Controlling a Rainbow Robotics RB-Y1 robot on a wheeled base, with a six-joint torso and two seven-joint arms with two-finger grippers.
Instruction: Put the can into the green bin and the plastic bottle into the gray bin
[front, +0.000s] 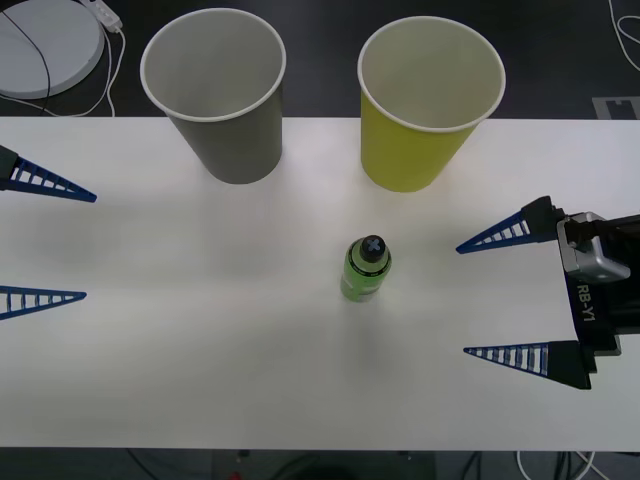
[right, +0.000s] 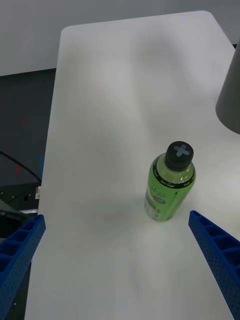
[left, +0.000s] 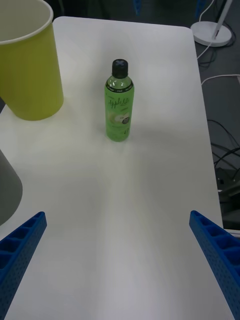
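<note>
The plastic bottle (front: 365, 269) (right: 170, 184) (left: 119, 102) stands upright near the middle of the white table, bright green with a black cap. Behind it stand the gray bin (front: 216, 92) (right: 231, 90) (left: 7, 187) at back left and the yellow-green bin (front: 425, 100) (left: 29, 60) at back right. My right gripper (front: 490, 297) (right: 117, 260) is open, raised over the table to the right of the bottle, its fingers pointing at it. My left gripper (front: 70, 243) (left: 117, 250) is open at the table's left edge. The can is out of view.
The white table (front: 200, 340) has bare room around the bottle and toward its front edge. A white round lamp base (front: 45, 40) with cables lies on the floor beyond the back left corner.
</note>
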